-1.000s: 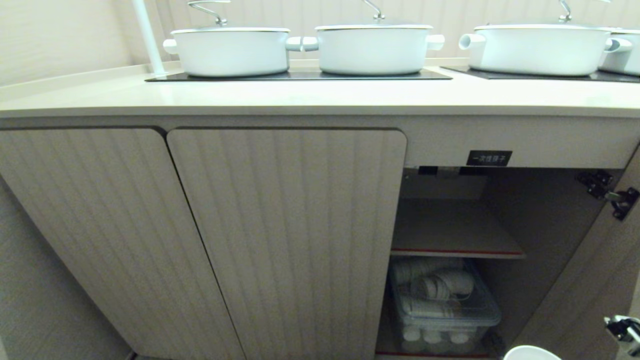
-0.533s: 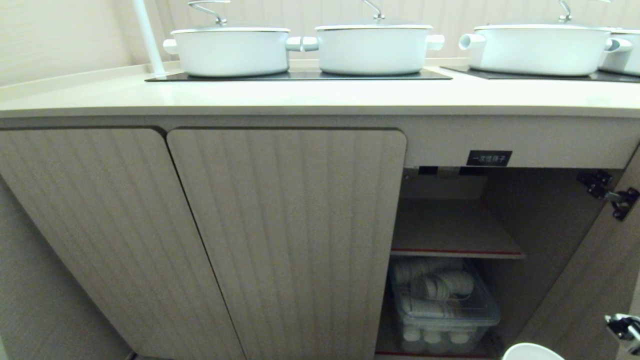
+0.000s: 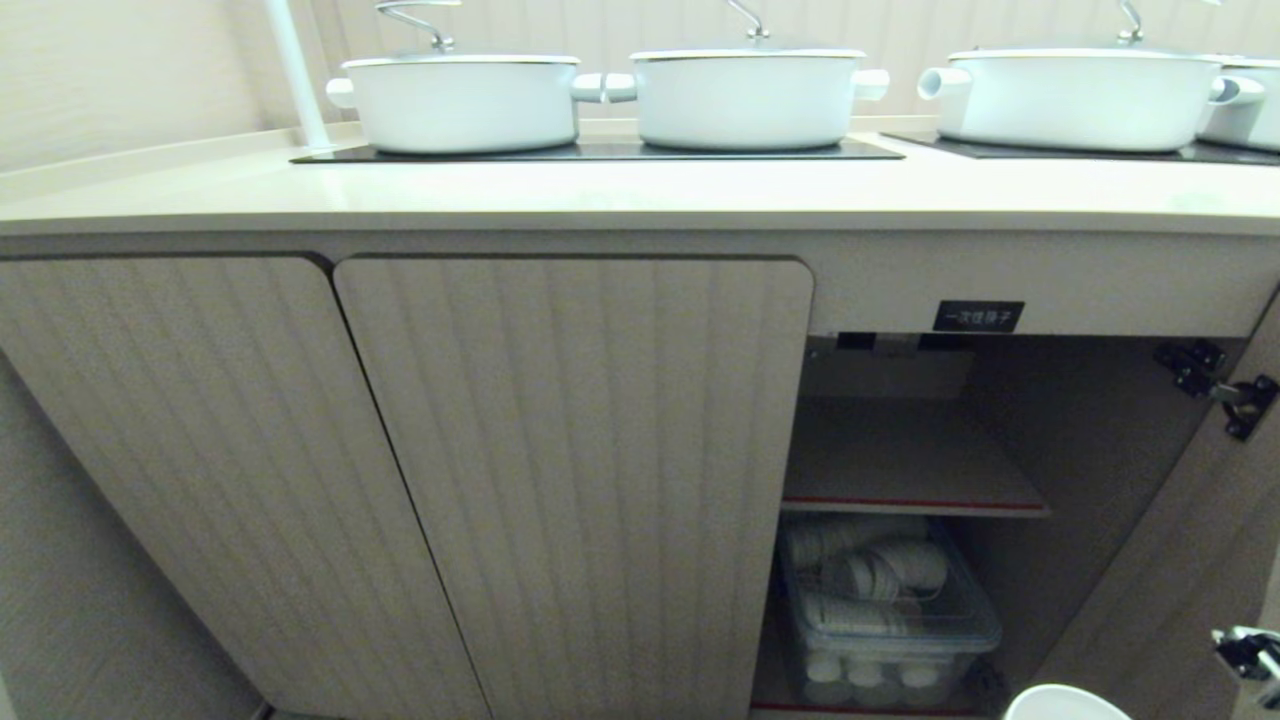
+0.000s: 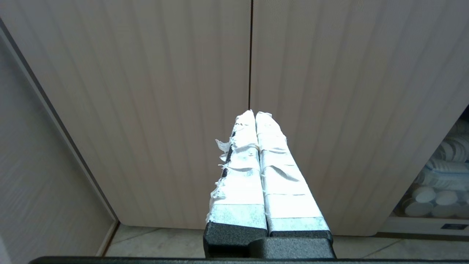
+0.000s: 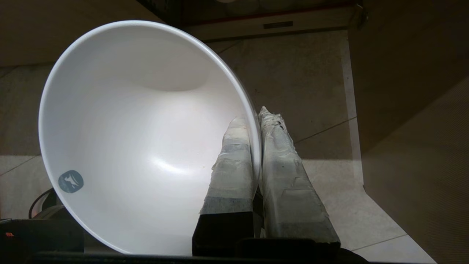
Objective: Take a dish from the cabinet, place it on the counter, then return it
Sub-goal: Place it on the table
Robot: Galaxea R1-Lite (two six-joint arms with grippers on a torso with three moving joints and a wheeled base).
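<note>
Dish: small white bowl (image 5: 139,132), rim just showing at the btm edge of the head view (image 3: 1066,703); sitting low, in front of the open cabinet compartment (image 3: 1000,440), not yet on the counter (image 3: 620,190).
R gripper: (image 5: 256,117) taped fingers (image 5: 234,165) pinching the bowl wall, one inside, one outside; thin rim grip only.
L gripper: (image 4: 255,114) fingers pressed together, nothing btwn them; pointing at the shut fluted doors (image 3: 570,480), idle.
Cabinet: door swung open at right, hinge (image 3: 1215,385) exposed; inner shelf (image 3: 900,465) bare; clear bin of white lids/cups (image 3: 885,610) below.
Counter: lidded white pots (image 3: 745,95) on black glass panel (image 3: 600,150) toward the back; front strip free.
Risk 1: bowl pivoting or slipping in the one-sided pinch, glazed wall being smooth; a drop to the tile floor likely breaking it.
Risk 2: on the way up, rim probably clipping the counter's front edge or the open door.
Risk 3: set down too far back, bowl knocking a pot.
</note>
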